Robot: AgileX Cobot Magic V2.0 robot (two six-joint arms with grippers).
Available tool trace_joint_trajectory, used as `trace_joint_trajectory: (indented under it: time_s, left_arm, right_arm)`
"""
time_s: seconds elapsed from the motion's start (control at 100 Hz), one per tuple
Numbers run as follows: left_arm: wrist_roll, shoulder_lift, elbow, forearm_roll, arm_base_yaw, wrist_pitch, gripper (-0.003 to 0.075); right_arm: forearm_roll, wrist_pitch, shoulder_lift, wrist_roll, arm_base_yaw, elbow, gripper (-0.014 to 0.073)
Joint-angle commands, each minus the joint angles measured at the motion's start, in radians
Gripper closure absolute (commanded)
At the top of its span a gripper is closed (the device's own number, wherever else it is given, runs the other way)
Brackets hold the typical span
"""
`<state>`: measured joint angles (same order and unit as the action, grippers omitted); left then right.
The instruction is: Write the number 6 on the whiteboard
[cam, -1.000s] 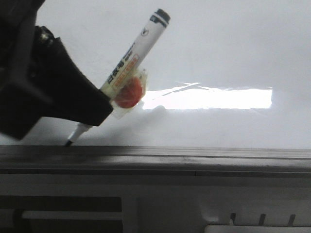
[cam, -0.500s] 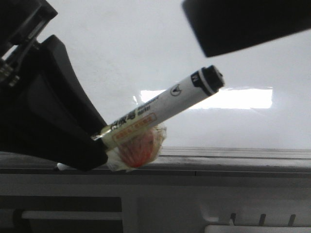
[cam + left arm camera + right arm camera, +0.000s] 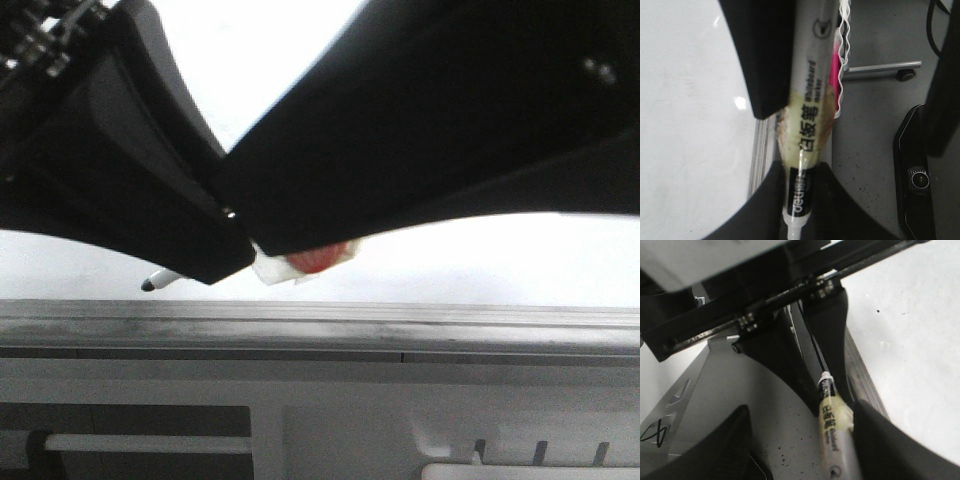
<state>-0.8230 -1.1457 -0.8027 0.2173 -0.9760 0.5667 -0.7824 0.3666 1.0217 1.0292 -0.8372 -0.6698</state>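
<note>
My left gripper [image 3: 801, 176] is shut on a white whiteboard marker [image 3: 809, 112] near its tip end. In the front view the marker's black tip [image 3: 149, 285] sticks out below the left gripper [image 3: 215, 245], just above the whiteboard's [image 3: 90, 260] grey frame edge [image 3: 320, 322]. My right gripper [image 3: 801, 412] is open around the marker's barrel [image 3: 834, 440], which lies against one finger [image 3: 880, 440]. In the front view the right gripper [image 3: 420, 130] hides the barrel. No number 6 shows on the board parts in view.
A red lump wrapped in clear tape [image 3: 312, 260] hangs on the marker. A tiny black dot [image 3: 878, 311] marks the whiteboard [image 3: 910, 340]. A speckled grey floor [image 3: 870, 130], a black camera unit [image 3: 917, 180] and a caster leg [image 3: 890, 67] lie beyond the board's edge.
My right gripper has come down from the upper right and now straddles the marker, hiding its barrel. The marker has tilted flatter in my left gripper, its tip off the board.
</note>
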Motion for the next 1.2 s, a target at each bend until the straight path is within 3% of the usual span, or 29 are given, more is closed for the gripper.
trace_joint_trajectory:
  time_s: [0.0, 0.49, 0.58, 0.77, 1.19]
  left_arm:
    - [0.002, 0.022, -0.038, 0.025, -0.007, -0.07, 0.0738]
    - [-0.013, 0.022, -0.038, 0.027, -0.007, -0.086, 0.0738]
    - [-0.013, 0.022, -0.038, 0.027, -0.007, -0.088, 0.0738]
    - [-0.013, 0.022, -0.038, 0.027, -0.007, -0.088, 0.0739]
    - [-0.013, 0.022, -0.04, 0.014, -0.005, -0.099, 0.0738]
  right_arm:
    - [-0.032, -0.027, -0.008, 0.01, -0.003, -0.033, 0.0207]
    - [-0.04, -0.042, -0.008, 0.01, -0.003, -0.033, 0.0216]
    - [-0.046, -0.049, -0.008, 0.01, -0.003, -0.033, 0.0305]
    - [-0.047, -0.05, -0.008, 0.01, -0.003, -0.033, 0.0662]
    - [-0.047, -0.077, -0.008, 0.01, -0.003, -0.033, 0.0663]
